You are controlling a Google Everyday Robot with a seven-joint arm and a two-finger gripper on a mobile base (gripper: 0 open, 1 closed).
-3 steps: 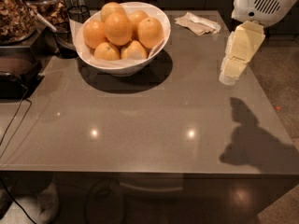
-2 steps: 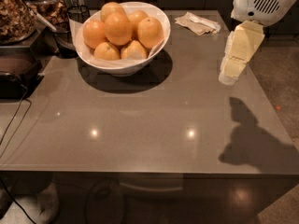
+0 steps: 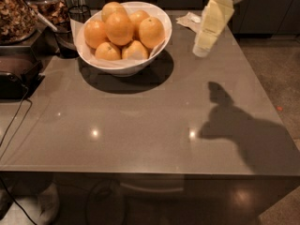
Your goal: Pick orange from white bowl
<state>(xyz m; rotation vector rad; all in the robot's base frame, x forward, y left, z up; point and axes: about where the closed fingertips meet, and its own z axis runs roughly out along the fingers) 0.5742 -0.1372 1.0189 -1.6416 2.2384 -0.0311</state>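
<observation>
The white bowl (image 3: 158, 45) stands at the back left of the grey table and holds several oranges. The orange (image 3: 119, 28), large and deep orange, lies on top in the middle of the pile. Paler, smaller fruits (image 3: 108, 51) lie at the front of the bowl. My gripper (image 3: 206, 37), pale yellow below a white housing, hangs above the table to the right of the bowl. It is apart from the bowl and holds nothing I can see. Its shadow falls on the table's right half.
A crumpled white paper (image 3: 189, 20) lies behind the gripper. A dark wire cup (image 3: 78, 14) stands left of the bowl. A container of brown food (image 3: 16, 15), a black appliance (image 3: 14, 76) and a cable (image 3: 13, 125) are at the left edge.
My gripper has moved left and farther back, closer to the bowl. Its shadow on the table has shifted with it. The bowl and oranges have not moved.
</observation>
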